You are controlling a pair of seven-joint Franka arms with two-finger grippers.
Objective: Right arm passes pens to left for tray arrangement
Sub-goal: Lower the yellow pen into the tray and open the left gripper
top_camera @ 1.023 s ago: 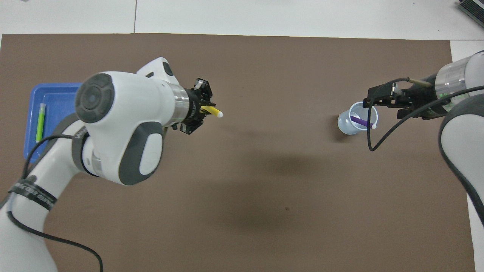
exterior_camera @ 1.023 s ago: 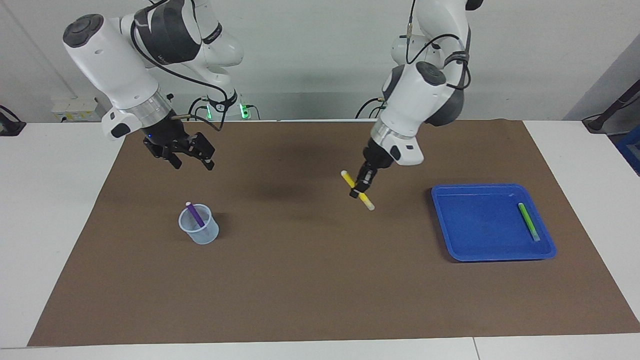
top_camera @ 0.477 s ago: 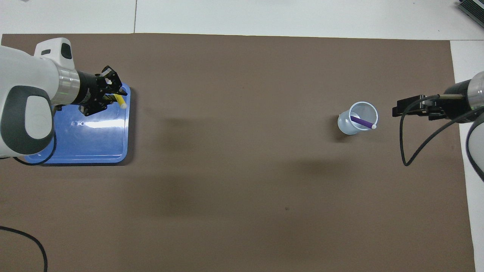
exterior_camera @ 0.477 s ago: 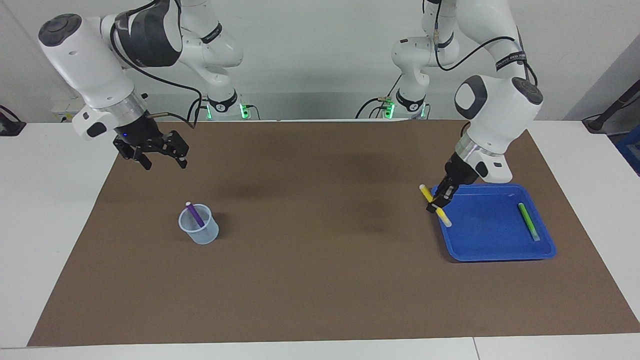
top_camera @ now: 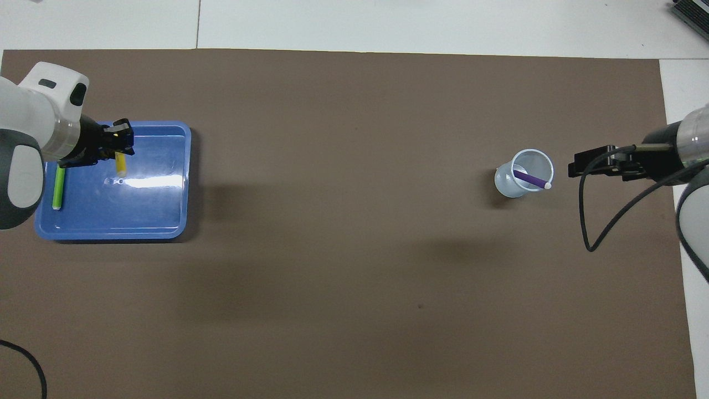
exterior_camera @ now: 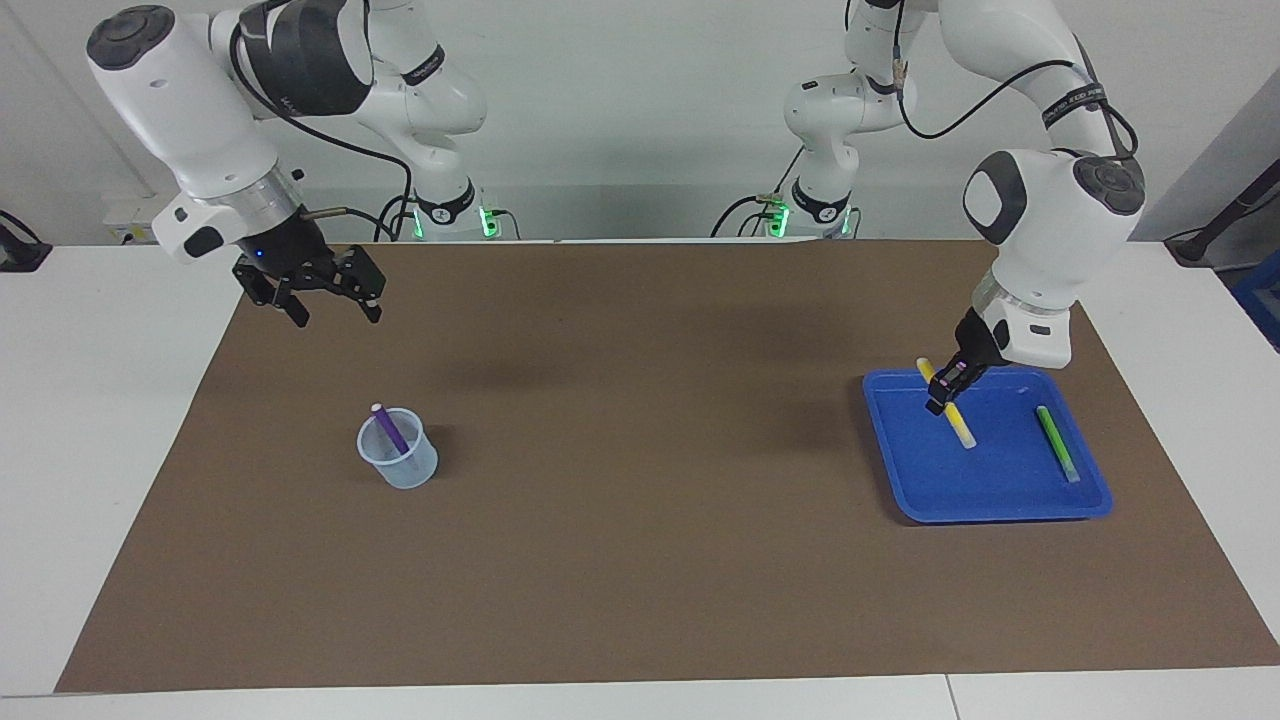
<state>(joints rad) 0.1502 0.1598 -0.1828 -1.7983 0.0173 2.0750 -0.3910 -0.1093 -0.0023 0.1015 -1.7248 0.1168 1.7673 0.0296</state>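
- blue tray (exterior_camera: pixel 905 480) at the left arm's end of the table, green pen (exterior_camera: pixel 1056 442) already lying in it.
- left gripper (exterior_camera: pixel 943 390) over the tray, pinching the yellow pen (exterior_camera: pixel 955 418): lower flat, parallel to the green one, well apart, before releasing.
- right gripper (exterior_camera: pixel 325 300) spread, waiting above the cup (exterior_camera: pixel 400 460) (purple pen (exterior_camera: pixel 390 430) inside).

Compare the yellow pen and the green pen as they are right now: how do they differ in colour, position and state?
The yellow pen is yellow; the green pen is green. The yellow pen is clamped in the shut left gripper over the blue tray; the green pen lies loose on the tray floor by the rim at the left arm's end. The yellow pen slants downward; the green pen lies flat. Both are slim markers with a pale end.
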